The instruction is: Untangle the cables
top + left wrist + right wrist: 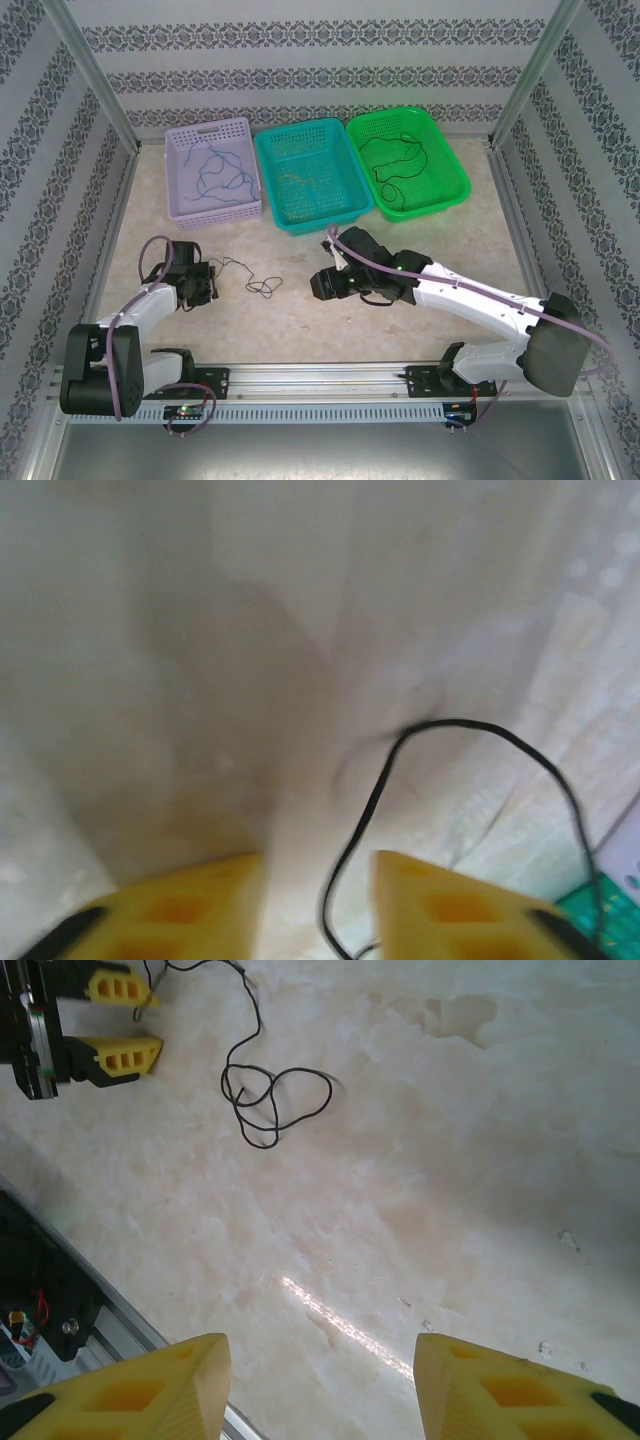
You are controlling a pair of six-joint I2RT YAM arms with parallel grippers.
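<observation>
Beige marble-look table (pixel 420 250), boxed in by walls (pixel 300 60) with patterned wallpaper and a metal frame. Three baskets sit along the far edge: lavender basket (pixel 215 128) with a blue cable (pixel 222 175), teal basket (pixel 268 175) with a yellowish-green cable (pixel 305 180), and green basket (pixel 450 165) with a black cable (pixel 400 160). A loose black cable (pixel 262 285) lies on the left half of the table. The left gripper (pixel 318 880) is low over one end of it, fingers only a bit apart, with the wire running through the gap, not visibly pinched. The right gripper (pixel 320 1380) hangs mid-table, fingers wide apart, holding nothing.
</observation>
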